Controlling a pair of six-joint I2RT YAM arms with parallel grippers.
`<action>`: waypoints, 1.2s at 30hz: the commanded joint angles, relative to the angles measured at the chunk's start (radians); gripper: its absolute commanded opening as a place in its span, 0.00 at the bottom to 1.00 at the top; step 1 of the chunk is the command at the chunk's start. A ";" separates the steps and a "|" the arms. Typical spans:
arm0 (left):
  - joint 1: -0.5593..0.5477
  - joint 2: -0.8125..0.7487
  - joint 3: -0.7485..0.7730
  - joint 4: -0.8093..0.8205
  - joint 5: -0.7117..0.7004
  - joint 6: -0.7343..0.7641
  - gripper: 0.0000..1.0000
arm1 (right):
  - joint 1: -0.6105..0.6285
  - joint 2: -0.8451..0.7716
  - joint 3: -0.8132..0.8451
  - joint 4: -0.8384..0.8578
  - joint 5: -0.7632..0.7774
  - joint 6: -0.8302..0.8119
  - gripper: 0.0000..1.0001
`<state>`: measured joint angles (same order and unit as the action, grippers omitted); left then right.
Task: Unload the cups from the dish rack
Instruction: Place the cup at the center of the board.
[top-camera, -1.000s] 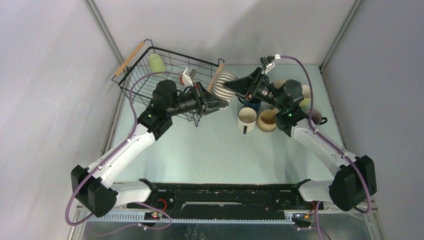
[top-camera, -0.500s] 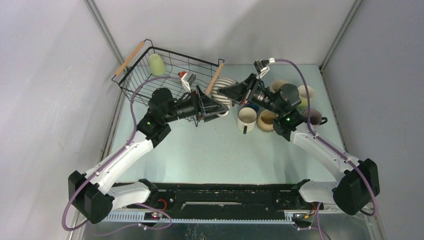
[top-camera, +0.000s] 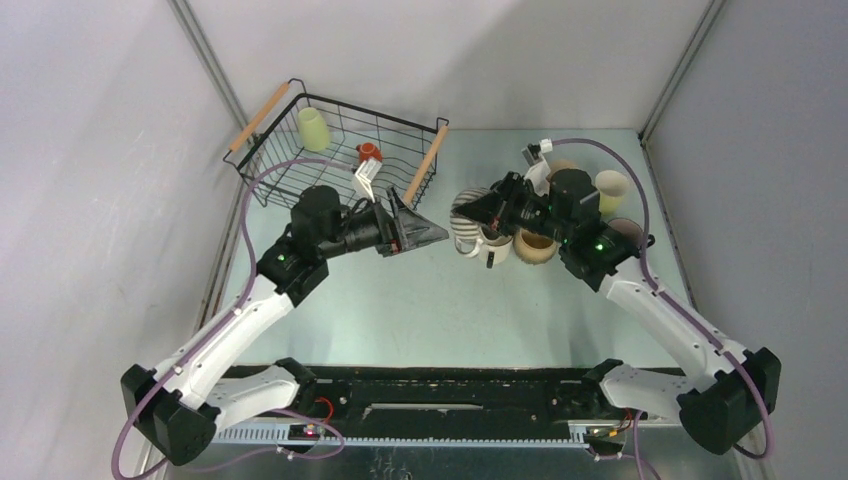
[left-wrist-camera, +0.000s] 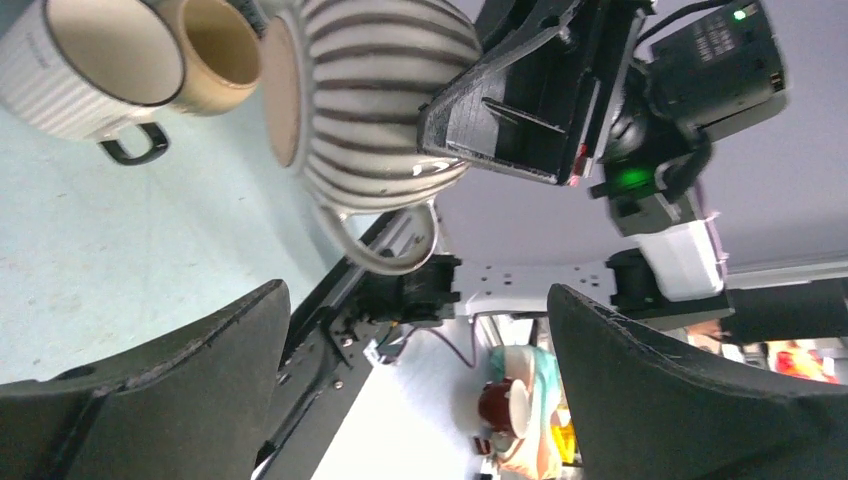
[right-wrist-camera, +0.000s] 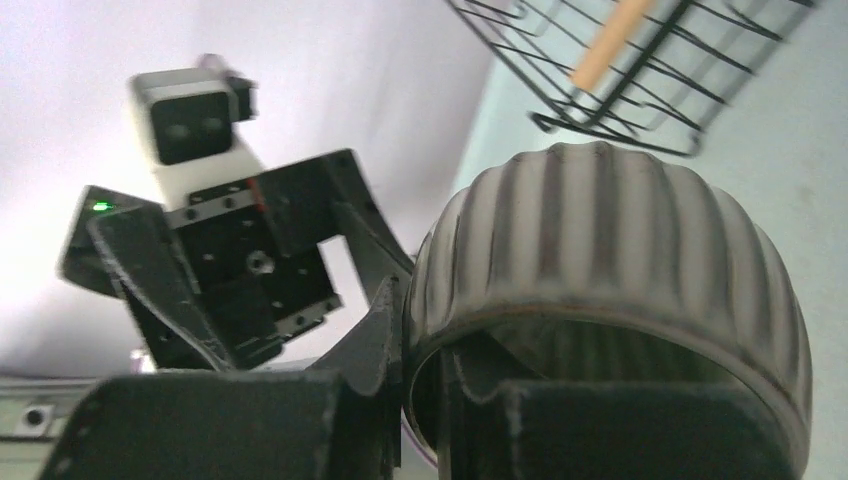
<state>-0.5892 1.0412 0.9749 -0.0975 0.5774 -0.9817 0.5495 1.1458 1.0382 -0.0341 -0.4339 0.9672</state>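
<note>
Broadly, the pale table (top-camera: 420, 310) carries the black wire dish rack (top-camera: 330, 165) at its far left corner, with a pale green cup (top-camera: 312, 128) and an orange cup (top-camera: 368, 152) inside it. The left gripper (top-camera: 425, 232) hangs just right of the rack, its jaws spread wide and empty, pointing toward the right gripper (top-camera: 482, 212). That one is clamped on the rim of the striped ribbed cup (right-wrist-camera: 610, 250), one finger inside the mouth and one outside. It holds the cup on its side, outside the rack, between the two grippers. Close by stand a white ribbed cup (left-wrist-camera: 90, 70) and a tan cup (left-wrist-camera: 215, 40), side by side. A cream cup (top-camera: 610, 188) sits farther right.
</note>
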 joint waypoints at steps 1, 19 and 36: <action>-0.001 -0.044 0.053 -0.147 -0.066 0.156 1.00 | -0.009 -0.083 0.104 -0.245 0.100 -0.148 0.00; -0.001 -0.061 0.084 -0.307 -0.085 0.294 1.00 | -0.118 -0.151 0.050 -0.831 0.481 -0.294 0.00; -0.001 -0.089 0.075 -0.383 -0.036 0.364 1.00 | -0.458 0.012 -0.149 -0.668 0.471 -0.337 0.00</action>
<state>-0.5892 0.9894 0.9920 -0.4751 0.5091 -0.6586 0.1436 1.1351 0.8989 -0.8158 0.0349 0.6525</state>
